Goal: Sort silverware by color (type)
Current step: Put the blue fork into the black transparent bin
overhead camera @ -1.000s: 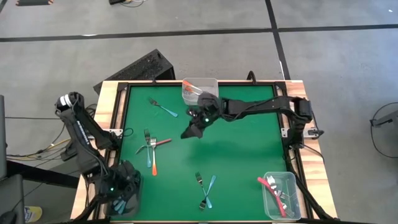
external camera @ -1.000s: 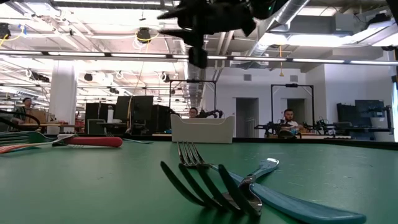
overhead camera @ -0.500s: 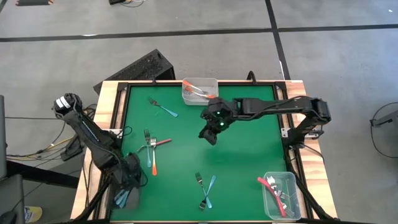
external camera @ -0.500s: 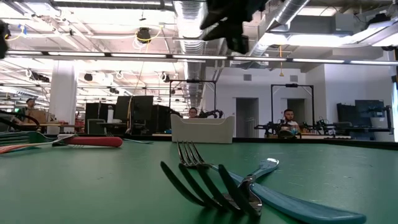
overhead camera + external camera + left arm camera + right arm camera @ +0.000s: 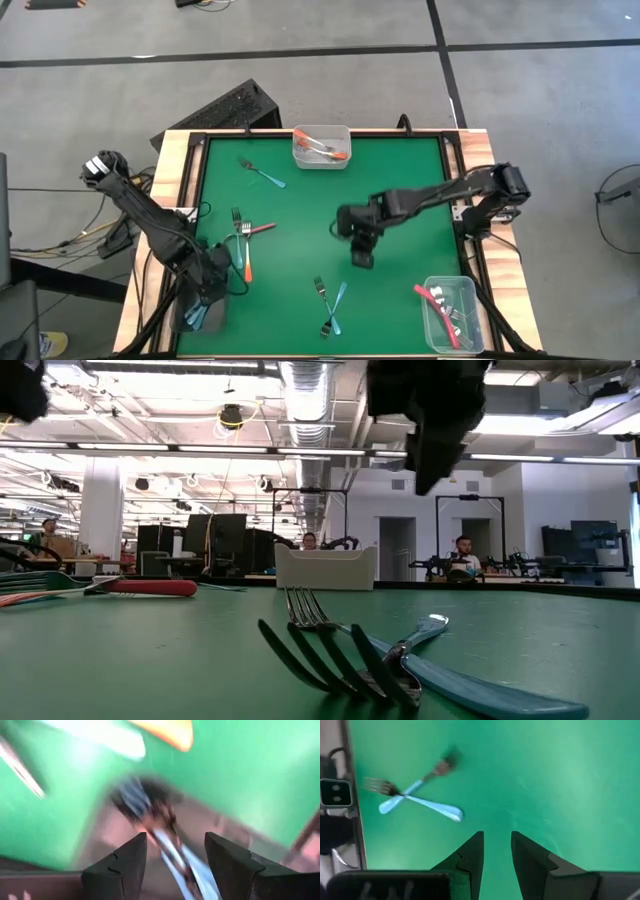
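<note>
Right gripper (image 5: 361, 257) hangs over the middle of the green mat (image 5: 400, 190), a little toward its near right part, my fingers (image 5: 470, 855) parted by a narrow gap with nothing between them. Just ahead of it, near the mat's front edge, two light blue forks (image 5: 328, 305) lie crossed in an X, touching where the handles meet; the low view has the same pair up close, only one with its tines toward the camera. Right of that, at the front right corner, a clear bin (image 5: 452, 312) holds red-pink forks (image 5: 437, 302), one handle sticking out over the rim. My left gripper (image 5: 207, 290) sits at the front left corner above a second clear bin (image 5: 196, 318), fingers (image 5: 117, 867) moderately apart and holding nothing; blue-handled forks (image 5: 175, 860) lie in that bin below, blurred in the wrist view. Beside it on the mat's left part, an orange fork (image 5: 247, 252) and a red-pink fork (image 5: 256, 230) lie together with another fork, overlapping. Farther back, a lone light blue fork (image 5: 262, 174) lies on the mat, well apart from the rest. At the rear edge, a third clear bin (image 5: 321, 146) holds orange forks (image 5: 318, 144).
</note>
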You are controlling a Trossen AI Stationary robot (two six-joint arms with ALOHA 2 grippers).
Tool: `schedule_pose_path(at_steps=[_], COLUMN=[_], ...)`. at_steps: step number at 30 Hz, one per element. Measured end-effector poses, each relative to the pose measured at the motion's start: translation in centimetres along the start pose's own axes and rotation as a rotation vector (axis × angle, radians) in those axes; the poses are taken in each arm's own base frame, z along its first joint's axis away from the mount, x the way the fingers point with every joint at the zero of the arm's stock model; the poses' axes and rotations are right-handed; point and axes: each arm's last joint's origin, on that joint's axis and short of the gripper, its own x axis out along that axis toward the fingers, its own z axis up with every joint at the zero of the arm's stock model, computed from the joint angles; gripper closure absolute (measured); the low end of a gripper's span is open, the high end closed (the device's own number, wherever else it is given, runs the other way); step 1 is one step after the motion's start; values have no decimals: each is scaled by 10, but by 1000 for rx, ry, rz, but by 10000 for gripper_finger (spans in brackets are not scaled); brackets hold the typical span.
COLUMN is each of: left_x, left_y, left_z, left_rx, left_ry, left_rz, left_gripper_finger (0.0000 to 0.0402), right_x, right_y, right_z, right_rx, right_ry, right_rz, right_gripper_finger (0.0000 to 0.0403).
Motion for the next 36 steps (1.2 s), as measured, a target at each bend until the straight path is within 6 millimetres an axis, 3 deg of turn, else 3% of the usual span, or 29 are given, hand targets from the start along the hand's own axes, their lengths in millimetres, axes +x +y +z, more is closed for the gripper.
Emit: schedule_pose_path(at_steps=[5, 9, 16, 21, 26, 29, 36], left_x=[-17, -28, -39, -41, -41, -42, -43], left_y=[-1, -9, -22, -21, -17, -13, -4], left_z=[12, 25, 44, 50, 57, 64, 76], left_rx=[8, 27, 30, 64, 118, 143, 108], left_ry=[-218, -414, -717, -765, -777, -788, -784], left_rz=[-7, -63, -130, -98, -42, -7, 27], left_gripper_finger=[214, 214, 214, 214, 214, 214, 214], right_x=[27, 43, 70, 80, 87, 90, 94], right_y=[20, 37, 50, 61, 80, 91, 116], right_z=[-3, -1, -12, -14, -21, -28, -21], right_rx=[-94, -64, 270, 577, 741, 779, 815], right_ry=[0, -28, 56, 25, -65, -95, -115], right_rz=[15, 47, 30, 33, 9, -44, -103], right_gripper_finger=[280, 280, 280, 282, 295, 304, 310])
